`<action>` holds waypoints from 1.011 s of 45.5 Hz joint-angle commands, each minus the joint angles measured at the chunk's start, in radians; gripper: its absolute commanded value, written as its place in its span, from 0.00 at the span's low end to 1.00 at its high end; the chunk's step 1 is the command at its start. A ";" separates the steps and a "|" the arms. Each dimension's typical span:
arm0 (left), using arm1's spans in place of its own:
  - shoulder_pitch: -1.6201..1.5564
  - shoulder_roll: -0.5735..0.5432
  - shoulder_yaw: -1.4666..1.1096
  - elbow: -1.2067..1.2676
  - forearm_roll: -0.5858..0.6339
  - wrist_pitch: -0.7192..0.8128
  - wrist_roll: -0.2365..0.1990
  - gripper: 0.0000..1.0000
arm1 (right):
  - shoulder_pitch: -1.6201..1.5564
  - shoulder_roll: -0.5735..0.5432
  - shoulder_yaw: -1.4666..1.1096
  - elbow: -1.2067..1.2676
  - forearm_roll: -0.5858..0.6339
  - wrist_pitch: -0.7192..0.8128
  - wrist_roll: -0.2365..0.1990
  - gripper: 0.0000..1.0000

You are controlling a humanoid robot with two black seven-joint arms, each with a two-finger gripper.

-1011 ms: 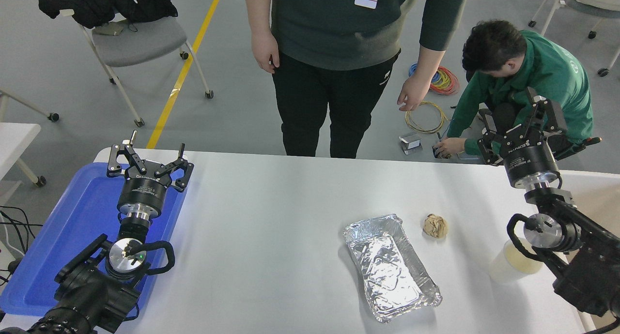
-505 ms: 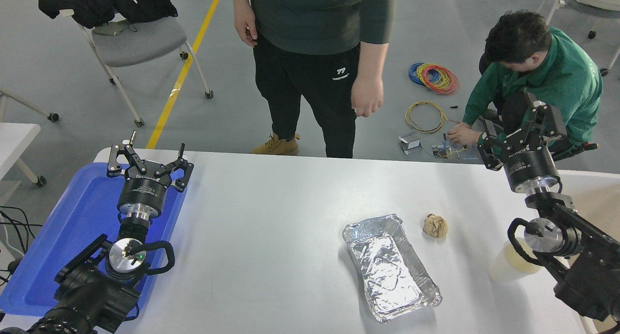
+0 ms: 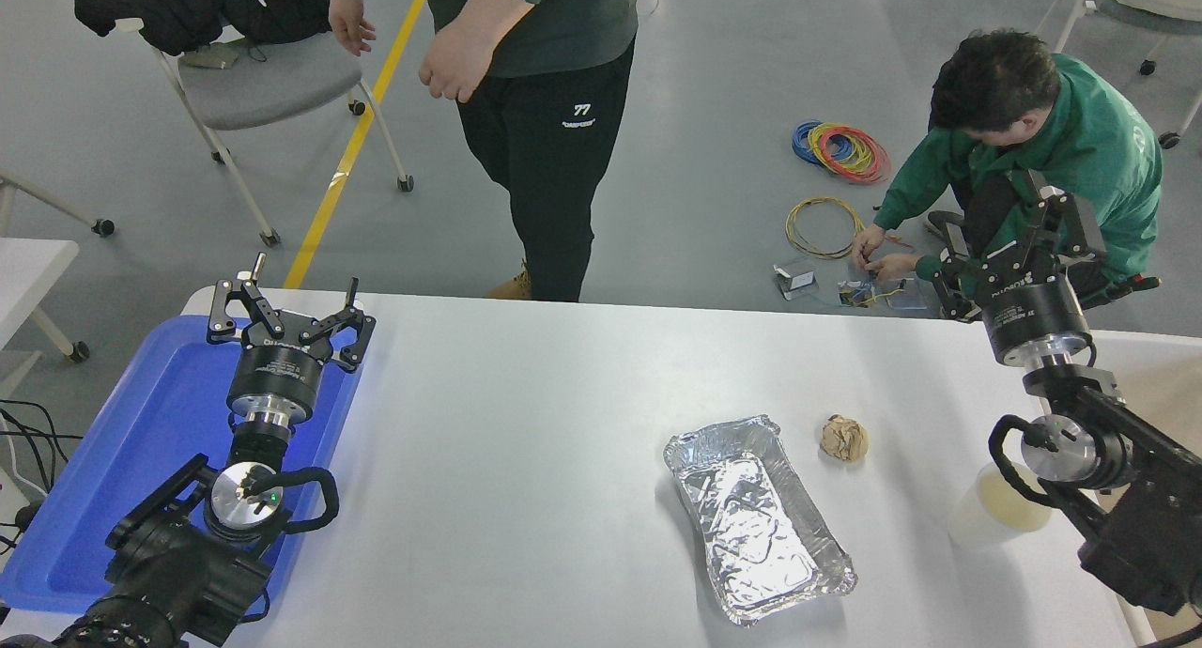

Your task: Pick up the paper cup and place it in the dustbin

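The paper cup [image 3: 986, 521] stands upright near the table's right front, white with a cream inside, partly hidden behind my right arm's wrist joint. My right gripper [image 3: 1012, 246] is raised over the table's far right edge, well beyond the cup, open and holding nothing. The dustbin [image 3: 1150, 345] shows only as a white rim and beige inside at the right edge, behind the right arm. My left gripper [image 3: 286, 302] is parked open over the blue tray at the lower left.
A silver foil tray [image 3: 757, 519] lies at centre right, with a crumpled brown paper ball [image 3: 843, 438] just right of its far end. A blue tray [image 3: 141, 441] sits under the left arm. One person [image 3: 535, 113] stands beyond the far edge; another [image 3: 1033, 150] crouches near the right gripper.
The standing person has walked left, away from the table's middle. My right gripper has drifted slightly to the right. The cup and the left arm have not moved.
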 commanded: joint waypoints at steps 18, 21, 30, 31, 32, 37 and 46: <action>0.000 0.000 0.000 0.000 0.000 0.000 0.000 1.00 | 0.077 -0.143 -0.118 0.004 -0.001 -0.007 -0.004 1.00; 0.000 0.000 0.000 0.000 0.000 0.000 0.000 1.00 | 0.124 -0.203 -0.216 0.004 0.007 -0.007 -0.004 1.00; 0.000 0.000 0.000 0.000 0.000 0.000 0.000 1.00 | 0.309 -0.369 -0.585 0.007 0.010 -0.001 -0.008 1.00; 0.000 0.000 0.000 0.000 0.000 0.000 0.000 1.00 | 0.335 -0.384 -0.633 0.007 0.010 0.002 -0.008 1.00; 0.000 0.000 0.000 0.000 0.000 0.000 -0.001 1.00 | 0.361 -0.398 -0.682 0.007 0.008 0.004 -0.008 1.00; 0.000 0.000 0.000 0.000 0.000 -0.001 0.000 1.00 | 0.513 -0.444 -0.953 0.007 0.007 0.007 -0.008 1.00; -0.002 0.000 0.000 0.000 0.000 -0.001 0.000 1.00 | 0.807 -0.455 -1.441 0.007 -0.012 0.065 -0.011 1.00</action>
